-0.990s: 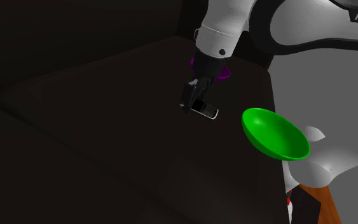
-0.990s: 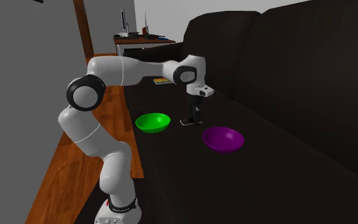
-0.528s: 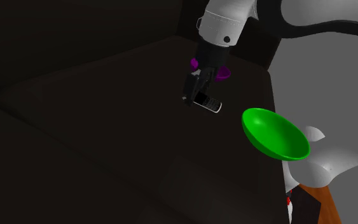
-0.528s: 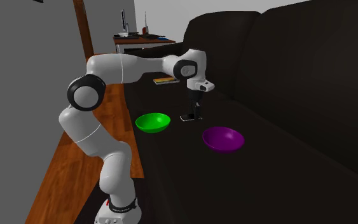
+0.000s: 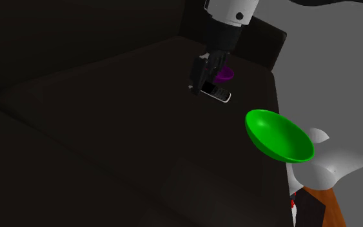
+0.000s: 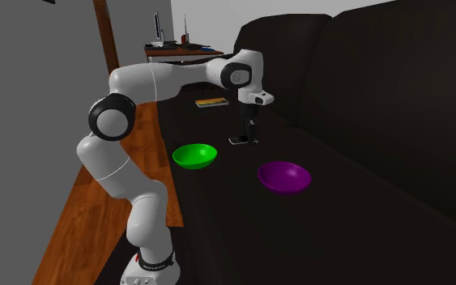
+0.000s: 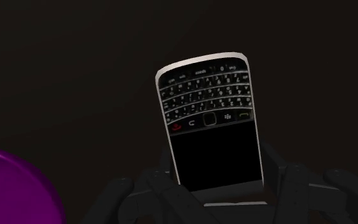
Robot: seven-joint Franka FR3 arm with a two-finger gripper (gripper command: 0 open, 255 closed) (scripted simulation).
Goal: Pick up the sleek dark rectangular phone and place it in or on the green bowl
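Dark couch seat (image 5: 102,135) under phone (image 7: 212,127) in gripper (image 5: 201,84)

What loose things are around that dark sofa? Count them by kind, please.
Bowls: 2, a green bowl and a purple bowl
Phones: 1, the phone clasped in the gripper
Other: 1, a flat yellowish item farther back
Total: 4

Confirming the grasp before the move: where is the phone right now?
The phone is held in the gripper over the dark sofa seat, up-left of the green bowl in the shoulder view, near the purple bowl.
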